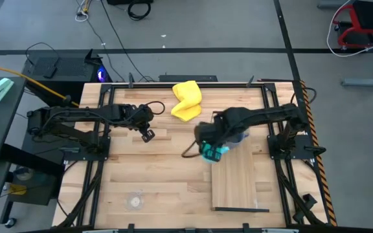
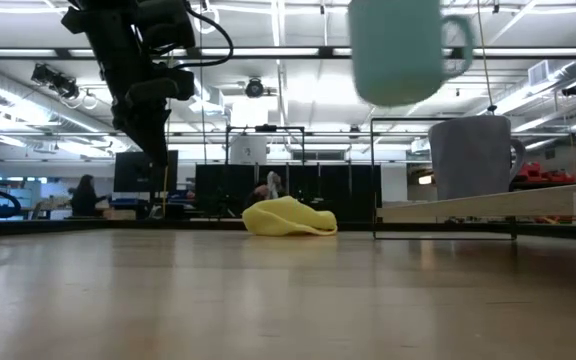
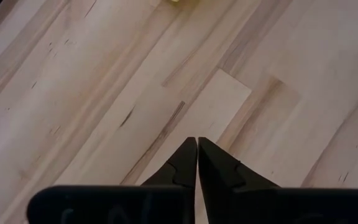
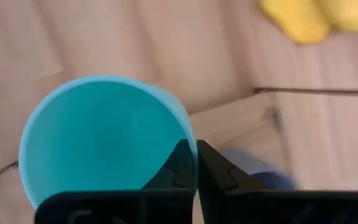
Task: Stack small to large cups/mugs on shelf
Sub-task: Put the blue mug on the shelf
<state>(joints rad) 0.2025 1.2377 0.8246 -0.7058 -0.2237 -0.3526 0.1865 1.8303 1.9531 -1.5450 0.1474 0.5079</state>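
1. The cyan mug (image 1: pixel 212 153) hangs in the air in the right gripper (image 1: pixel 207 147), over the shelf's left edge by the table's middle. In the right wrist view its open mouth faces the camera, and the two dark fingers are pinched together on its rim (image 4: pixel 104 140). The low view shows it lifted clear, handle out to one side (image 2: pixel 400 48).

2. The grey-blue mug (image 2: pixel 473 157) stands upright on the shelf (image 1: pixel 241 184), mostly hidden under the right arm from above. The carried mug hangs higher than it and a little to one side.

3. The step in hand looks like carrying the cyan mug toward the grey-blue one for stacking. The next move likely calls for centring it over the lower mug's mouth and lowering it level, with the two handles kept from clashing.

4. The clear cup (image 1: pixel 135 201) sits on the tabletop (image 1: pixel 160 168) near the front left corner, well apart from the shelf and not yet handled.

5. The left gripper (image 1: pixel 147 135) hovers over bare planks on the left half of the table, its fingers closed on nothing (image 3: pixel 197 163).

6. A yellow cloth (image 1: pixel 186 100) lies near the far edge, beside the right arm but off the shelf. It does not seem to block the lowering path.
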